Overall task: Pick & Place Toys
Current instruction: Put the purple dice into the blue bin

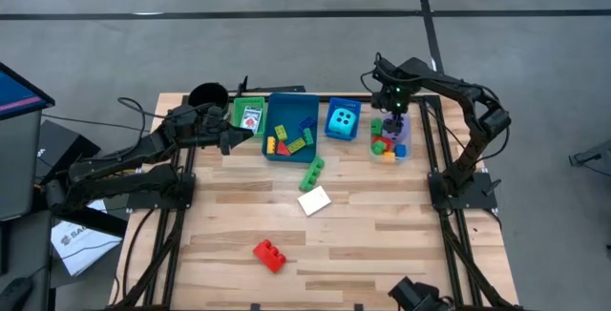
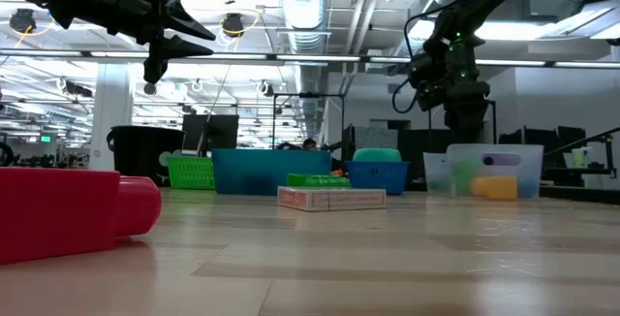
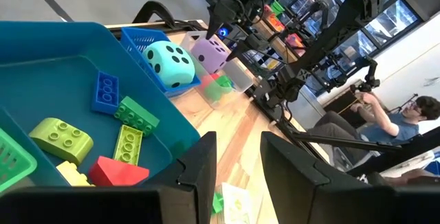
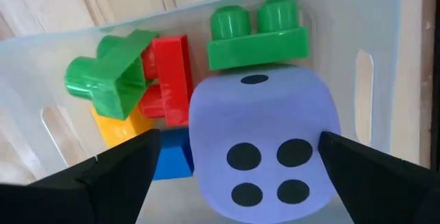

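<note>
right pincer (image 4: 234,165) open astride purple dice (image 4: 265,145)

Along the surface's (image 1: 382,225) twelve o'clock edge, nine to three: cup (image 1: 207,95), card tray (image 1: 248,114), brick tray (image 1: 291,126), basket with a dice cube (image 1: 343,119), clear tray (image 1: 389,139). Toward six: loose brick (image 1: 311,173), card (image 1: 314,200), another brick (image 1: 269,255).

2 matte black jointed arms on black frame bases, loose black cables along the links (green status light glowing near the right wrist); each gripper has 2 flat, dark, wedge-shaped fingers.
</note>
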Tool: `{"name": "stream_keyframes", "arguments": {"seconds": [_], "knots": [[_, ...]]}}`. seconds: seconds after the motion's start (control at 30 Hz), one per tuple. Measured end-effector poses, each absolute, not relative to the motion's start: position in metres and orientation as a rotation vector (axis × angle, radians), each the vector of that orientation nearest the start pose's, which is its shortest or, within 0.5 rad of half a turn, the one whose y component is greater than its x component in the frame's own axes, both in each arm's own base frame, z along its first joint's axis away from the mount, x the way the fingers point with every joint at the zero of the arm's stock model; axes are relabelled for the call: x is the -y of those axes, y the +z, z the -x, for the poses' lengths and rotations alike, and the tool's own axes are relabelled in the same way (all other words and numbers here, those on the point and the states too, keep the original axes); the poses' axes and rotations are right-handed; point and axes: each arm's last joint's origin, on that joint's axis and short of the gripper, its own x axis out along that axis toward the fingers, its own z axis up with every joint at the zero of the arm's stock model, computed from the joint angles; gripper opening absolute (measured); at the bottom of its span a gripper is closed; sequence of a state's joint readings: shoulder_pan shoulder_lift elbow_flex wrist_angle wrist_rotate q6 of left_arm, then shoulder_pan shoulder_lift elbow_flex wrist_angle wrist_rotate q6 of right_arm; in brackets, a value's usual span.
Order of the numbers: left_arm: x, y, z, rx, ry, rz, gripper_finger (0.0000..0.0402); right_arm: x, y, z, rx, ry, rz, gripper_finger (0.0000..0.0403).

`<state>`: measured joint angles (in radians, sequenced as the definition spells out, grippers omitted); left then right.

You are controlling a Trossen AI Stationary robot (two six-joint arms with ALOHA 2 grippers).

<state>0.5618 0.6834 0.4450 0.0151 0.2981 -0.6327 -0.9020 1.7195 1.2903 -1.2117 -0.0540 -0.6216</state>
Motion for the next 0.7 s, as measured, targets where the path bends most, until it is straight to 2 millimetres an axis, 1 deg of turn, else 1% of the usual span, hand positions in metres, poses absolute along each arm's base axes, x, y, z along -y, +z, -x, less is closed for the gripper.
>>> {"name": "stream_keyframes", "arguments": {"seconds": [0.27,0.47,0.7], "knots": [[-0.078,0.249,-0.14,-0.114,0.32,0.721,0.0108,0.23,0.224,-0.189,-1.588,-0.123,-0.265,0.0392],[-0.078,0.25,-0.14,-0.114,0.319,0.721,0.0108,0.237,0.234,-0.193,-1.547,-0.147,-0.228,0.0392],[-0.078,0.249,-0.14,-0.115,0.319,0.721,0.0108,0.242,0.235,-0.189,-1.529,-0.165,-0.228,0.0392]]}}
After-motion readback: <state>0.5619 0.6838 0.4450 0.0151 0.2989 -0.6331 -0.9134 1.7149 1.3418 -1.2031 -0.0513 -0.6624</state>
